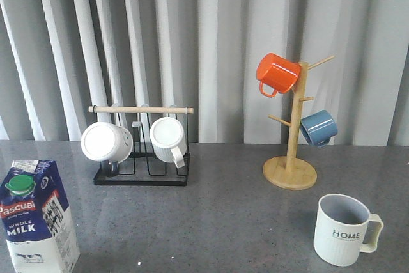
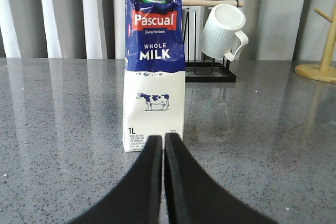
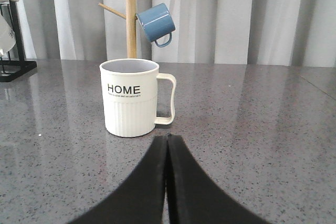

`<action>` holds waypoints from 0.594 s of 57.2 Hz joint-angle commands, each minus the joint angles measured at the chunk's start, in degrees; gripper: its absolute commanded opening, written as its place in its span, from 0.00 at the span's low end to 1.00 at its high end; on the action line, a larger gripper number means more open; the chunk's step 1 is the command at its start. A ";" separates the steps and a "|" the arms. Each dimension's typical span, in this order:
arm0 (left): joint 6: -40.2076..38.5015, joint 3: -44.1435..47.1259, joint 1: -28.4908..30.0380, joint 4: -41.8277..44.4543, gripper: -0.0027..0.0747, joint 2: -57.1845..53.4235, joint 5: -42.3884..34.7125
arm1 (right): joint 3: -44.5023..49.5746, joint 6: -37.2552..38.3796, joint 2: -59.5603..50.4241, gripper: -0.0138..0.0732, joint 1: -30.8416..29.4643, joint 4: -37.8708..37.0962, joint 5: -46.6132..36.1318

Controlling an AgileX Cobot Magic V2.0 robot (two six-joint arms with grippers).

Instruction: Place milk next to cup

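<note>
The milk (image 1: pixel 37 215), base cropped in the front view, stands upright at the worktop's (image 1: pixel 217 222) front-left corner, just beyond the closed, empty left gripper (image 2: pixel 163 142). The cup (image 3: pixel 130 97) sits near the front-right corner, facing the closed right gripper (image 3: pixel 167 142).

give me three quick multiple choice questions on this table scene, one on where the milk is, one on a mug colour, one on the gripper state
1. Where does the milk carton stand in the front view?
A. near left corner
B. beside the HOME cup
C. on the black rack

2. What colour is the upper mug on the wooden tree?
A. blue
B. orange
C. white

3. How are the left gripper's fingers?
A. spread wide
B. clamped on the carton
C. closed together, holding nothing

Answers:
1 A, it stands far left, the HOME cup far right.
2 B, the orange mug hangs above the blue mug.
3 C, the fingers meet short of the carton.
</note>
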 commanded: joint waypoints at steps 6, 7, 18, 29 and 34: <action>-0.41 -1.27 0.16 -0.31 0.02 -0.64 -4.39 | 0.54 -8.43 -0.69 0.15 -0.22 -8.54 -4.87; -0.41 -1.27 0.16 -0.31 0.02 -0.64 -5.33 | 0.54 -8.78 -0.69 0.15 -0.22 -9.08 -4.87; -0.36 -1.27 0.16 -0.31 0.02 -0.64 -7.83 | 0.54 -9.17 -0.69 0.15 -0.22 -8.85 -4.80; -0.36 -1.27 0.16 -0.31 0.02 -0.64 -8.64 | 0.54 -5.48 -0.69 0.15 -0.22 -4.70 -5.25; -0.79 -1.38 0.16 -0.47 0.02 -0.64 -10.80 | 0.60 4.72 -0.64 0.15 -0.22 7.86 -7.08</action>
